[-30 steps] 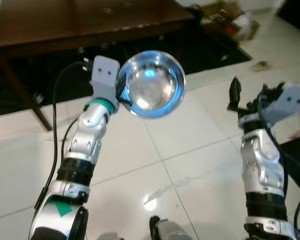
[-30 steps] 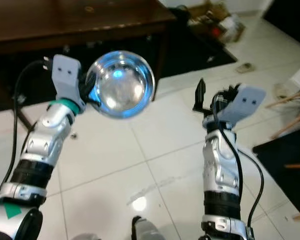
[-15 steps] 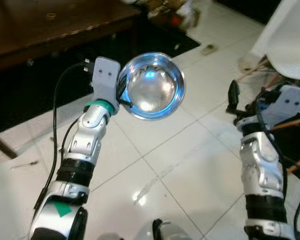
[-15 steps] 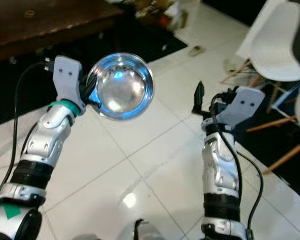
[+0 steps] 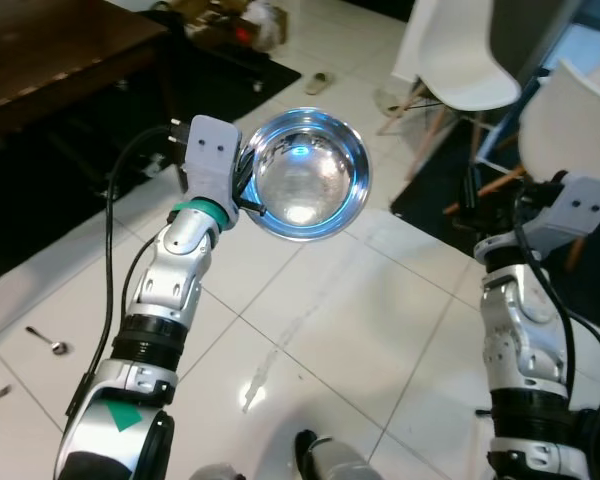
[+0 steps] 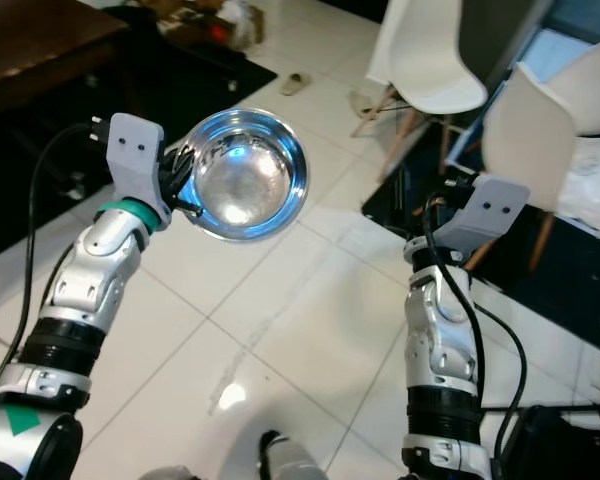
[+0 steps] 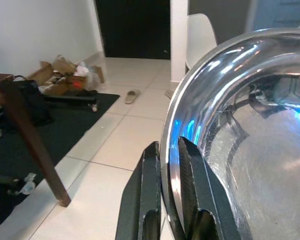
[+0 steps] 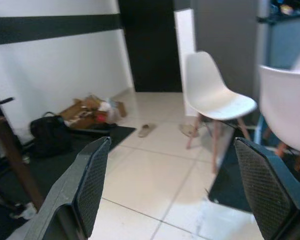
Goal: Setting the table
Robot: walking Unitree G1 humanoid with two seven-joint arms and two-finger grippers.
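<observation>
Left tool (image 7: 171, 200) is raised in front of the robot, its two black fingers (image 7: 145, 200) pinched on the rim of a shiny metal bowl (image 5: 308, 175), one finger outside the wall and one inside. The bowl hangs in the air above the white tiled floor (image 5: 320, 330), tipped so that its hollow faces the head camera, with blue light reflecting off the inside. Right tool (image 8: 175, 185) is held up on the other side, well apart from the bowl, its fingers spread wide with nothing between them. At the upper left stands a dark wooden table (image 5: 50, 50) on a black rug (image 5: 230, 75), away from the bowl. Two white chairs (image 6: 425, 60) with wooden legs stand ahead to the right. A slipper (image 5: 318, 82) lies on the tiles near the rug, beside a heap of boxes and bags (image 7: 65, 75). A spoon (image 5: 48, 343) lies on the floor at the left.
</observation>
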